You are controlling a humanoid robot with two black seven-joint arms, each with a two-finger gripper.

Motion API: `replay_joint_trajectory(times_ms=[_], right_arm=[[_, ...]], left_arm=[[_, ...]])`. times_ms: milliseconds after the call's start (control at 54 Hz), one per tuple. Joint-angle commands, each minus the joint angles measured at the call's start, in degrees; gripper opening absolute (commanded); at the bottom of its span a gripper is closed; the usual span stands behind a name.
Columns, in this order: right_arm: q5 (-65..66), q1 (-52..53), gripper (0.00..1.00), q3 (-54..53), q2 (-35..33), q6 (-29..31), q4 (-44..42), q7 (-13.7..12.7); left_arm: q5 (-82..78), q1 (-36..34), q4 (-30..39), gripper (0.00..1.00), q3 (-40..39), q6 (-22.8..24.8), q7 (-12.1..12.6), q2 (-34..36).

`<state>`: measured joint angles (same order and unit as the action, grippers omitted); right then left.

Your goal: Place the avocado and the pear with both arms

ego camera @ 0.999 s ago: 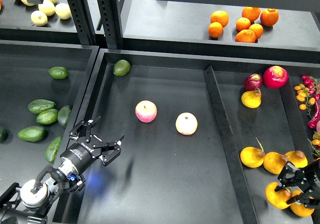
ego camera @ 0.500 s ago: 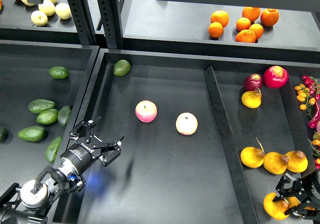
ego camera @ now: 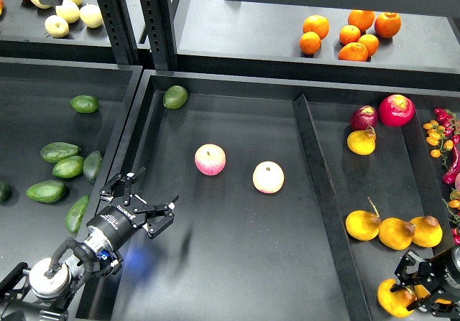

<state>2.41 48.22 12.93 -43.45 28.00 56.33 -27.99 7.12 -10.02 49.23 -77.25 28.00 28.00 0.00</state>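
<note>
Several dark green avocados lie in the left tray; the nearest, an elongated avocado (ego camera: 76,213), lies just left of my left arm. My left gripper (ego camera: 149,194) is open and empty, low over the front left of the middle tray. My right gripper (ego camera: 415,292) is at the bottom right corner, partly cut off, with its fingers on a golden pear (ego camera: 392,297). Three more pears (ego camera: 396,233) lie in a row above it, and another pear (ego camera: 361,141) lies further back.
Two pink-and-yellow apples (ego camera: 210,159) (ego camera: 268,177) and a rounder avocado (ego camera: 175,96) lie in the middle tray. A raised divider (ego camera: 320,192) separates the middle and right trays. Oranges (ego camera: 350,34) are on the back shelf. Red fruit (ego camera: 396,110) lies at the right tray's back.
My right gripper has moved down toward the bottom edge, and the pear under it has shifted with it. The left arm has not moved.
</note>
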Motion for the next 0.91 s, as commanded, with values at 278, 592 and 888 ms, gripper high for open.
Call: replay_joint_trajectory(times_ms=[278,592,888], right_arm=[[0.2,-1.7,0.31,-1.2,1.9,0.0,-2.2,0.0],[1.9,-2.3,0.43,-1.4,2.2,0.0,-3.7,0.0],[3.0,-4.3,0.51,-3.6,2.7,0.0,-4.4,0.0]], left_arm=[[0.0,0.0,0.1,0.99,0.0,0.0,0.0,0.0],[0.0,0.1,0.1,0.99,0.0,0.0,0.0,0.0],[0.0,0.1,0.1,0.99,-0.1,0.0,0.0,0.0]])
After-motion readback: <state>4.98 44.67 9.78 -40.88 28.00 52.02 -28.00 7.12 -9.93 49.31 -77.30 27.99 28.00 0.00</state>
